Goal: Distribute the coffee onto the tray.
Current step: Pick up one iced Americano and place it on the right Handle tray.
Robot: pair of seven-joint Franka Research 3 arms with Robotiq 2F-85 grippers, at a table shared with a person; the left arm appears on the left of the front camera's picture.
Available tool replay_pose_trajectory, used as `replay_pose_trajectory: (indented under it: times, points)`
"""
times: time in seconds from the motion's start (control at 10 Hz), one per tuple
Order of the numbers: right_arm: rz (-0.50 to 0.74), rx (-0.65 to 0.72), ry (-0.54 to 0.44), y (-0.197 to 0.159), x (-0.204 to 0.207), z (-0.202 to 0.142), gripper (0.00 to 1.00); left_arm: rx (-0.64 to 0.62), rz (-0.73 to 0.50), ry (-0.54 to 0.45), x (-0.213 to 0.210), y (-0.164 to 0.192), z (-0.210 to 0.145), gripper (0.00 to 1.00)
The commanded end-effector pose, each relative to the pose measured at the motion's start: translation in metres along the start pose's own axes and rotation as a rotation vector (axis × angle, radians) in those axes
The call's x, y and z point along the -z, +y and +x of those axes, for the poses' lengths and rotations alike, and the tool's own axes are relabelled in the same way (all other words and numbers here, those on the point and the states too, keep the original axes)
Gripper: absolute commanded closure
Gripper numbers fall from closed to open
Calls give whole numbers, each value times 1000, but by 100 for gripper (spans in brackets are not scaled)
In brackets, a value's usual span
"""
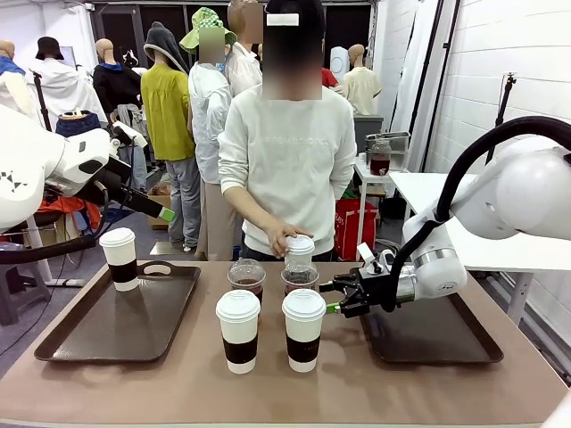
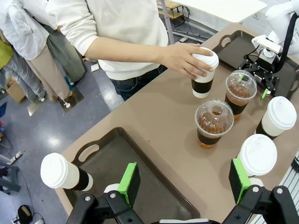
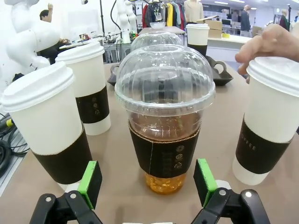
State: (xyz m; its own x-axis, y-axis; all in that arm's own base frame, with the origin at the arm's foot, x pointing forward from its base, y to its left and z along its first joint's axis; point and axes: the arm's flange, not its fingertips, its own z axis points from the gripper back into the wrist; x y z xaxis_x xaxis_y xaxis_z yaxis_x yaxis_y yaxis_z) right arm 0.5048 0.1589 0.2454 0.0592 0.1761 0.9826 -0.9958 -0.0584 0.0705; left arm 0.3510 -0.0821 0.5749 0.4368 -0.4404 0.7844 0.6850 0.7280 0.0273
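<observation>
Facing an upright dome-lidded coffee cup [image 3: 163, 135] dead ahead, the right tool [image 1: 334, 298] gapes wide, nearer than the wide-open left tool [image 2: 184, 179].

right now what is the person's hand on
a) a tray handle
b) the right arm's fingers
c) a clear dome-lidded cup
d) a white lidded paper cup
d: in the left wrist view the person's hand wraps the lid and side of a white lidded paper cup standing on the table.

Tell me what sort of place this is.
Probably a robotics lab or workshop rather than a café: a white robot arm reaches over the brown table, and a bare white block wall stands behind.
</observation>
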Motion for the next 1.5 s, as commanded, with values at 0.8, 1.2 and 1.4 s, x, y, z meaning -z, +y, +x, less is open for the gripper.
replay_pose_trajectory:
  times: [0.8, 1.2, 1.4]
  points:
    - [-40, 12, -38, -19, 25, -9, 0, -6, -19, -8, 0, 1, 0, 0]
    - [-12, 22, -43, -19, 33, -12, 0, -6, -19, -8, 0, 1, 0, 0]
    - [3, 24, -44, -22, 41, -12, 0, -6, -19, -8, 0, 1, 0, 0]
